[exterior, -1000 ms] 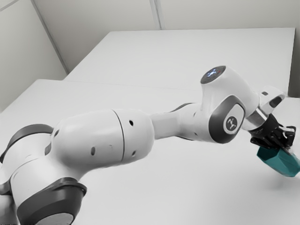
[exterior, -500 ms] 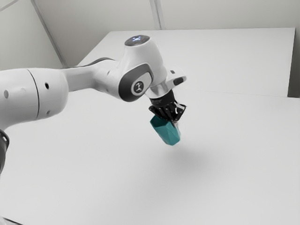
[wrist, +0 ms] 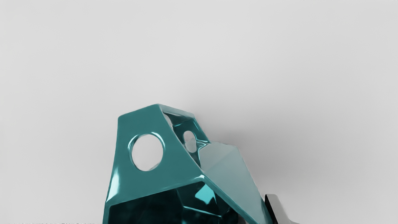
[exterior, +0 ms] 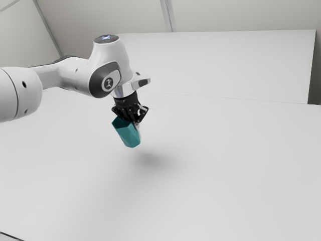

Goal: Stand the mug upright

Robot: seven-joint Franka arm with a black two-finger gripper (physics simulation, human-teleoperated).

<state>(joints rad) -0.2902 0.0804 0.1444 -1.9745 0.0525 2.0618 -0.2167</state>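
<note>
The gripper [exterior: 134, 123] is closed on the mug [exterior: 128, 135], with its fingers pinching the mug's wall. In the wrist view, one finger [wrist: 279, 209] stands along the outer side of this wall, and a small piece of the other finger is seen inside the hollow. The nearest part of the mug is this dark, shiny hollow [wrist: 149, 205]. Beyond it comes a flat teal face with a round hole [wrist: 147, 152], and next to it a smaller oval hole. A pale outer facet [wrist: 230, 168] goes down toward the finger.

The mug is in the air, above the table [exterior: 235, 175], and it is not upright: in the exterior view it leans, the lower end being more to the exterior view's right. Below the mug, and apart from it, a soft shadow [exterior: 153, 159] lies on the white table top.

The white arm [exterior: 75, 73] enters from the exterior view's left, and its hand points down. Farther away, behind this table, there is a second white surface [exterior: 225, 65]. Behind all is a light grey wall [exterior: 241, 15], with a narrow upright strip [exterior: 167, 15] on it.
</note>
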